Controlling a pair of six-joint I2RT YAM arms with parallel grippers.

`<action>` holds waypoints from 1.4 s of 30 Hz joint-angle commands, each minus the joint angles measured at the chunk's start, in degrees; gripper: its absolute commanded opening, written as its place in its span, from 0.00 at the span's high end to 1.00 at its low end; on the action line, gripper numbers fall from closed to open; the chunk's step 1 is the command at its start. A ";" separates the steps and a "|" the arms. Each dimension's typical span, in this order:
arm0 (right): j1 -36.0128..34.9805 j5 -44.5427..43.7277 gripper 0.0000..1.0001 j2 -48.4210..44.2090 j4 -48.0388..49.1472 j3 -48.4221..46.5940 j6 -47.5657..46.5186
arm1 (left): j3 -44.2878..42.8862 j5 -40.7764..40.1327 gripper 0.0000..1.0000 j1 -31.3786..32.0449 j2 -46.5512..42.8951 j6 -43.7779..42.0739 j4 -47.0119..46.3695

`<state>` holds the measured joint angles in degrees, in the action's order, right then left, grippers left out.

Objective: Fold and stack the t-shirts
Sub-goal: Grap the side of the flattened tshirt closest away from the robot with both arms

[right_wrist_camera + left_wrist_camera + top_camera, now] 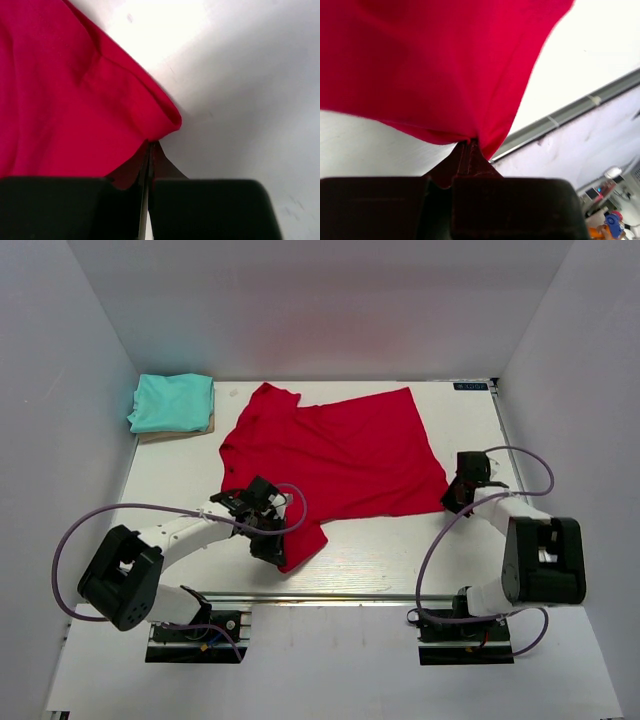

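The red t-shirt point(335, 455) lies spread across the middle of the white table. My left gripper point(272, 545) is shut on its near left part, with cloth draped over the jaws in the left wrist view point(470, 141). My right gripper point(452, 500) is shut on its near right corner, seen in the right wrist view point(151, 143), where the red cloth point(75, 100) fills the left side. The teal t-shirt point(172, 402) sits folded in a neat rectangle at the far left corner, away from both grippers.
A tan folded cloth point(175, 432) shows under the teal shirt. White walls enclose the table point(390, 550) on three sides. A metal rail point(330, 596) runs along the near edge, between the arm bases.
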<state>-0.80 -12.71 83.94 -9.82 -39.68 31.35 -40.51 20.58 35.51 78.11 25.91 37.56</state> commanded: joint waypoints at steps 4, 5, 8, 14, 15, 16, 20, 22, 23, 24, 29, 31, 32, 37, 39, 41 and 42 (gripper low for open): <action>0.01 -2.23 1.00 -14.13 -18.89 2.67 1.51 | -3.61 8.07 1.00 0.35 -1.29 -0.60 6.63; 0.09 -0.75 1.00 -15.20 -20.83 3.11 1.43 | -4.13 9.12 1.00 0.35 -0.59 -0.60 7.43; 0.01 2.25 1.00 -16.88 -24.96 4.52 1.96 | -4.66 10.71 1.00 0.35 0.46 -1.13 12.09; 0.01 3.66 1.00 -17.58 -29.64 6.02 3.27 | -4.14 10.62 0.97 0.35 0.47 -1.65 14.47; 0.01 3.66 1.00 -18.02 -29.64 6.02 3.28 | -4.14 10.62 0.97 0.35 0.47 -2.18 14.47; 0.09 3.57 1.00 -18.28 -29.20 5.85 3.19 | -4.14 10.62 0.97 0.35 1.08 -2.18 14.47; -0.17 4.27 1.00 -18.56 -27.71 2.95 2.22 | -11.15 9.14 1.00 0.35 4.94 -5.87 13.24; -0.17 4.79 1.00 -17.94 -26.83 1.19 1.96 | -15.80 5.81 1.00 -0.17 6.70 -6.49 15.17; -0.17 5.15 1.00 -17.59 -26.65 0.75 1.70 | -16.52 5.01 1.00 -0.96 7.32 -7.27 15.17; -0.17 5.24 1.00 -17.15 -26.48 -0.56 1.17 | -17.23 3.78 1.00 -1.49 7.85 -7.28 15.70; -0.26 4.88 1.00 -16.18 -26.65 -3.73 -0.85 | -23.81 -3.76 1.00 -1.49 8.90 -7.28 16.84; -0.17 4.80 1.00 -15.74 -26.56 -5.49 -1.99 | -25.92 -8.07 1.00 -2.19 8.91 -5.97 17.46; -0.34 5.06 1.00 -15.56 -26.39 -6.36 -2.69 | -26.63 -9.23 1.00 -2.72 9.60 -5.96 16.85; -0.35 5.94 1.00 -11.00 -26.12 -11.80 -6.55 | -34.45 -18.79 1.00 -4.39 12.24 -6.57 17.90; -0.26 5.60 1.00 -9.41 -26.12 -13.13 -7.18 | -36.64 -21.18 1.00 -4.92 12.25 -7.10 18.43; -0.43 5.50 1.00 -7.92 -25.69 -15.33 -8.23 | -37.53 -22.94 1.00 -5.44 12.25 -7.62 17.56; -0.61 5.76 1.00 -7.57 -25.60 -15.86 -8.59 | -38.14 -22.95 1.00 -5.97 12.25 -7.63 16.85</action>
<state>-0.97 -7.29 75.75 -36.84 -52.10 25.54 -75.64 3.07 30.55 91.59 19.38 55.07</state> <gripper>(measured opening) 0.005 0.024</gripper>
